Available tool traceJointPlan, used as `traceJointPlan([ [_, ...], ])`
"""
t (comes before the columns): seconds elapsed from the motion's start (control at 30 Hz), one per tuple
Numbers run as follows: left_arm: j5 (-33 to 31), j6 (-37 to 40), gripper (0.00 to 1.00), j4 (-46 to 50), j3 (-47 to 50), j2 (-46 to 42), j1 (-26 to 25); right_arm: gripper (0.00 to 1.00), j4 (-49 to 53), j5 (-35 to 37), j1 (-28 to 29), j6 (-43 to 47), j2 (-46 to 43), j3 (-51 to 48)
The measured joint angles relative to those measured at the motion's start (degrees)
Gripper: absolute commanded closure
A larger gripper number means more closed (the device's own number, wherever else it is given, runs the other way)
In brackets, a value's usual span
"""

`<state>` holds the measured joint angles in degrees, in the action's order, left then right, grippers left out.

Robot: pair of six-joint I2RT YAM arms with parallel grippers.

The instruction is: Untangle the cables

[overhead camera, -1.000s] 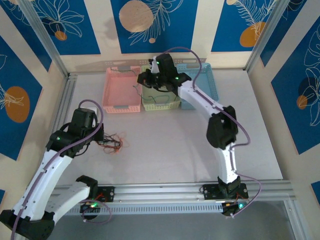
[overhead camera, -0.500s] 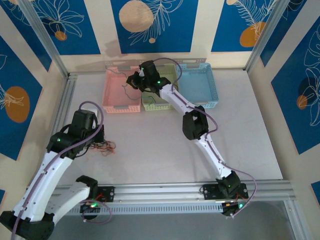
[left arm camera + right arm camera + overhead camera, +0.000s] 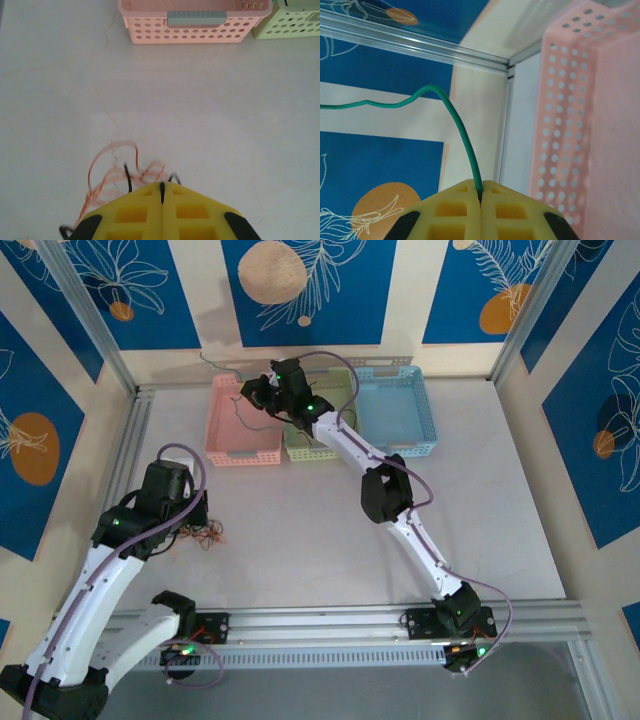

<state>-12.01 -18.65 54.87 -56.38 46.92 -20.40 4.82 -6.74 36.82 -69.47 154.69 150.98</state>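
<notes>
Your left gripper has its yellow fingers pressed together, pinching the tangle of cables. Red-orange loops and a couple of black strands spill out from the tips toward 10 o'clock in the left wrist view. From above, that tangle hangs above the table at about 8 o'clock, well apart from the baskets.

Your right gripper is closed too, clamped on a single green cable that rises from the seam between the fingers and curves away toward 9 o'clock. From above, this gripper hangs over the pink basket at 11 o'clock, with the cable trailing out past the far rim. The green basket stands beside it at 12 o'clock, with the blue basket beyond at about 1 o'clock.
</notes>
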Motion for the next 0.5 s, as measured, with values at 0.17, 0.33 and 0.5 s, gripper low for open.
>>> traceJointPlan([
  [0.17,0.00,0.24,1.00,0.00,0.09,0.00,0.00,1.00,-5.64,2.64,0.33,-4.17,0.13,0.00],
  [0.33,0.02,0.57,1.00,0.00,0.09,0.00,0.00,1.00,-9.99,4.96,0.33,-7.56,1.75,1.20],
  [0.5,0.02,0.66,1.00,-0.02,0.09,0.00,0.00,1.00,-9.99,5.01,0.35,-8.33,2.47,1.92],
])
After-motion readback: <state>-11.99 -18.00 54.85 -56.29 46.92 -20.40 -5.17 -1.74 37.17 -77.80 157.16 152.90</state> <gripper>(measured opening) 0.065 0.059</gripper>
